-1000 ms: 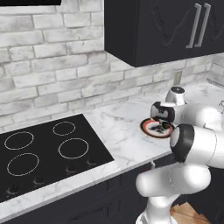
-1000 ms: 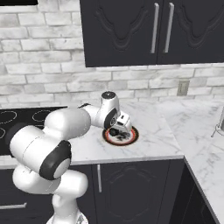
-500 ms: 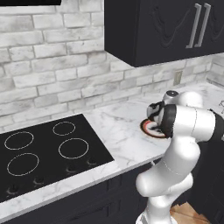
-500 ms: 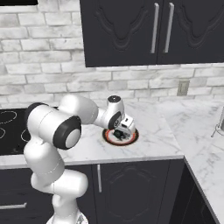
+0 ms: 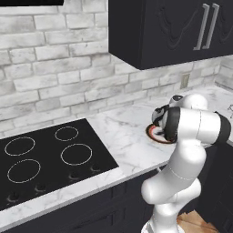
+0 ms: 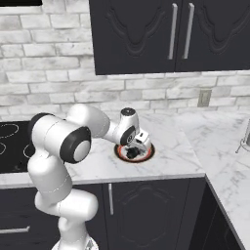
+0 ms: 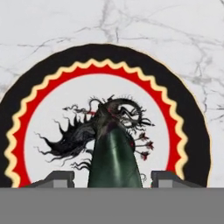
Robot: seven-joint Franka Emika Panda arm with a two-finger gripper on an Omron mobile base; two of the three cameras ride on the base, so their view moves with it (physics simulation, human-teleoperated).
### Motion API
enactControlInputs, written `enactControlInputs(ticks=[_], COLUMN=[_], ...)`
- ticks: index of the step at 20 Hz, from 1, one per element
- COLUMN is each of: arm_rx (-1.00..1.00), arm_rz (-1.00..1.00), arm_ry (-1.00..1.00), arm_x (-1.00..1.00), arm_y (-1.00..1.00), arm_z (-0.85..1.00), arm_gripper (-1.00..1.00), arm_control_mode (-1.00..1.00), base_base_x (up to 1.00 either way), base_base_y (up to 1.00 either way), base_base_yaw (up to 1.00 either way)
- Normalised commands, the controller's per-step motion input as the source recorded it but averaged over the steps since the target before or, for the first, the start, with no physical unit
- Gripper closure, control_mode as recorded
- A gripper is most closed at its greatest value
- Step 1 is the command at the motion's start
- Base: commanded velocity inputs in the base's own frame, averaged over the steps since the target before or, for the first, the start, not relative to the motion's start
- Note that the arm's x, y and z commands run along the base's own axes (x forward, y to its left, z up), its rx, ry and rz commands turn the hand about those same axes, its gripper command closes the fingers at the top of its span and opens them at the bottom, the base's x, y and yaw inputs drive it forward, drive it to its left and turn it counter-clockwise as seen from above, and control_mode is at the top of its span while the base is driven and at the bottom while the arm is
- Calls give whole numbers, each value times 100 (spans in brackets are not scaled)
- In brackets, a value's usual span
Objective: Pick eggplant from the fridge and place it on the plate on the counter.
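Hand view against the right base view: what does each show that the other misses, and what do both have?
Hand view alone: the plate's pattern, a black outer band, a red and yellow zigzag ring and a dark drawing on the pale centre, with the dark green eggplant between the jaws, pointing at it.

Right base view alone: the black wall cabinets, the brick wall, a wall socket and the cooktop's edge.

Both: the plate on the marble counter, gripper directly over it.
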Motion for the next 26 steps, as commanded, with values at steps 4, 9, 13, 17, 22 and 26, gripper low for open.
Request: enactControlInputs(ticks=[4,9,13,17,22,26], arm_rx=[0,0,3,5,0,0], arm_rz=[0,-3,-6,-6,-2,1], arm_ry=[4,6,8,0,3,-3], arm_x=[0,1,-39,-92,-100,-97], arm_y=[0,0,-8,3,57,84], arm_z=[0,7,51,69,63,31], arm_gripper=[-100,-100,-100,-100,-100,-100], arm_control_mode=[-100,-100,-100,-100,-100,-100], base_base_x=[0,0,0,0,0,0], base_base_y=[0,0,0,0,0,0], base_base_yaw=[0,0,0,0,0,0])
